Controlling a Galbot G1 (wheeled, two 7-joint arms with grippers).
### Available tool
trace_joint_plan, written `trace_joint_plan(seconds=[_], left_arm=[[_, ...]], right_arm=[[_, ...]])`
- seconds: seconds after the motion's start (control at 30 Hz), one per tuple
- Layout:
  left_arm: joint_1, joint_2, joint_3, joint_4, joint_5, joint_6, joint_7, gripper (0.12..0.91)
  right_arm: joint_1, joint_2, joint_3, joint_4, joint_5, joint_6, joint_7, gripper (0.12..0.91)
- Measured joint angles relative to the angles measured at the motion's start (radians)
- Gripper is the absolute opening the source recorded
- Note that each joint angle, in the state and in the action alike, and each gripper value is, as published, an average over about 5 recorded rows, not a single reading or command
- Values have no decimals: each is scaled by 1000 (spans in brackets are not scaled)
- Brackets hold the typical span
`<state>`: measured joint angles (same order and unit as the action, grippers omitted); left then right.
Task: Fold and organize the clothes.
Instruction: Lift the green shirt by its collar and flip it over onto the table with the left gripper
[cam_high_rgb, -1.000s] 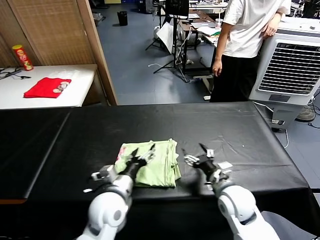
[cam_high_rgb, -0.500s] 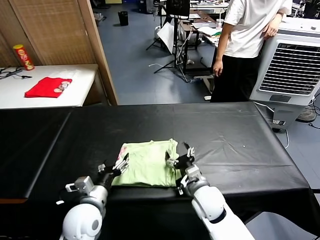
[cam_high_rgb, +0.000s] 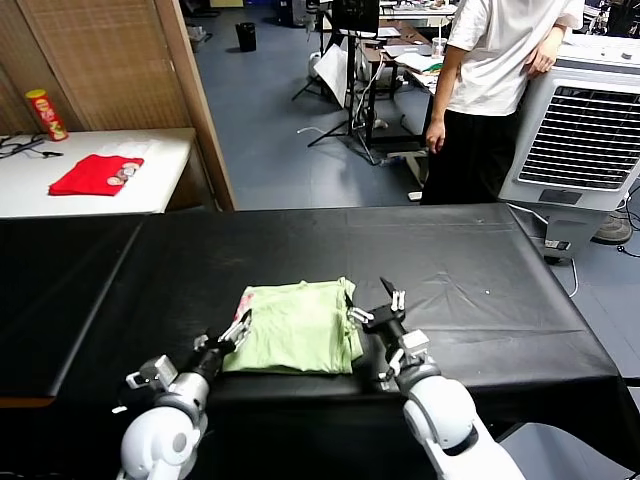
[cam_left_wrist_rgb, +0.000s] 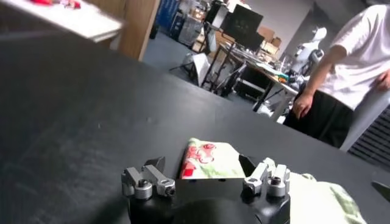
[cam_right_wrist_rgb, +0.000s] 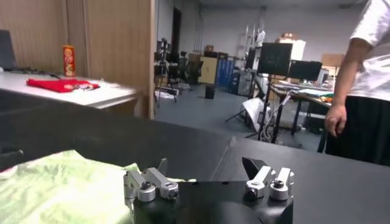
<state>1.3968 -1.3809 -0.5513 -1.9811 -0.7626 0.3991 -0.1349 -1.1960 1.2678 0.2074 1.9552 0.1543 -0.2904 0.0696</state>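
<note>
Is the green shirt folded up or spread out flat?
Folded. The green shirt lies as a small neat rectangle on the black table, no sleeves sticking out.

shirt (cam_high_rgb: 297, 340): pale green, with a pink, red and white print patch at one corner
table (cam_high_rgb: 480, 290): black cloth cover
side table (cam_high_rgb: 150, 175): white
folded garment (cam_high_rgb: 95, 173): red
can (cam_high_rgb: 44, 114): red and yellow

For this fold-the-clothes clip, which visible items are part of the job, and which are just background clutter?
Part of the job:
- light-green shirt, folded on the black table
- left tool, open, at the shirt's left edge
- right tool, open, at its right edge

Just lying about:
- red garment on the white side table
- red can
- air cooler
- bystander
</note>
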Motion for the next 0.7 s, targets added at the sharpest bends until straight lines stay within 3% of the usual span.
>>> trace_joint_plan(seconds=[0.2,0.57,0.7], left_arm=[[-9,-3,-6,34,-48,-1,3,758],[-20,-5,-7,54,-57,2,6,198],[-24,3,-7,40,-4,15,-5,134]], right_arm=[[-18,5,8,27,-1,-1,-7,798],[-40,18,25,44,-7,-3,-7,798],[-51,26,33,51,-21,-9,1,798]])
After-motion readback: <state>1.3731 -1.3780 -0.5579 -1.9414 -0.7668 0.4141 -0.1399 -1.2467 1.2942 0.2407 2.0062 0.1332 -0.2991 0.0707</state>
